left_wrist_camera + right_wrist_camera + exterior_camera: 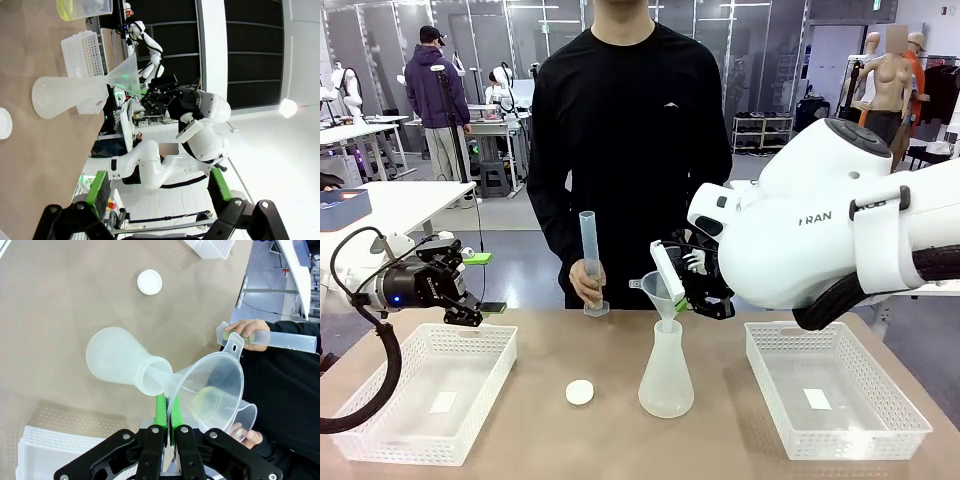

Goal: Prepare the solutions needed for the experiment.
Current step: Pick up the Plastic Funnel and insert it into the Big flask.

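A translucent conical flask (666, 377) (119, 364) (60, 95) stands mid-table with a clear funnel (660, 293) (216, 382) (125, 75) in its neck. My right gripper (684, 298) (167, 412) is shut on the funnel's rim. A person's hand holds a tall measuring cylinder (588, 255) (280, 341) upright on the table's far edge. Pale yellow-green solution (210, 401) shows through the funnel in a beaker (246, 415) (82, 7) held by the person's other hand. My left gripper (463, 308) (157, 192) hangs open over the left tray, holding nothing.
A white mesh tray (380, 425) lies at the left and another tray (880, 425) at the right. A small white round cap (580, 392) (149, 282) lies on the table left of the flask. The person stands close behind the far edge.
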{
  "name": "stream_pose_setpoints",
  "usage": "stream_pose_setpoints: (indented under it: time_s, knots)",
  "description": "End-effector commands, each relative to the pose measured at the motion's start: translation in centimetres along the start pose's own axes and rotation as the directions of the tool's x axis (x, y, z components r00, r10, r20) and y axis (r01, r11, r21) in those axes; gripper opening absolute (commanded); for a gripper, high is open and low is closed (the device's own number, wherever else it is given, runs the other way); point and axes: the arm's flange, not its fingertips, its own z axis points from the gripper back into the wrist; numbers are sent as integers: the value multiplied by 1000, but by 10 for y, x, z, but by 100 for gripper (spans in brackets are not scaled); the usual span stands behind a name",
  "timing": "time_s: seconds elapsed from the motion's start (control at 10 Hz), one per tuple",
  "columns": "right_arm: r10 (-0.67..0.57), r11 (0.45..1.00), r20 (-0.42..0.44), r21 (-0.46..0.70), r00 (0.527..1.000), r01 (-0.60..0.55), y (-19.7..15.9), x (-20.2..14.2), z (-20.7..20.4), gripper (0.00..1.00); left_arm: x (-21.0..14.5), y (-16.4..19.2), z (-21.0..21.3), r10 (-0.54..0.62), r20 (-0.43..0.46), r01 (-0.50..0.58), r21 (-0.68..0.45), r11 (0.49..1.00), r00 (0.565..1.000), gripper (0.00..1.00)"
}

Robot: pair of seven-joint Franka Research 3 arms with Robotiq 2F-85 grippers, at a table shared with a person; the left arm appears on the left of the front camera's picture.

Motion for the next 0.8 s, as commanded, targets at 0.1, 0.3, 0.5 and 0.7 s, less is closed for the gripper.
stream_pose_setpoints:
  time_s: [0.1,0.3,0.5,0.7]
  knots:
    - [13,1000,48,-27,999,-11,6,-11,-9,4,0,-2,-1,4,5,-4,-7,1000,1000,100]
    - [9,1000,43,-22,999,-8,6,-14,-12,4,0,-2,-1,4,5,-4,-7,1000,1000,100]
    - [13,1000,55,-14,998,-13,8,-14,-13,4,0,-2,-1,4,5,-4,-7,1000,1000,100]
    - [21,1000,49,-2,999,-21,10,-12,-15,4,0,-2,-1,4,5,-4,-7,1000,1000,100]
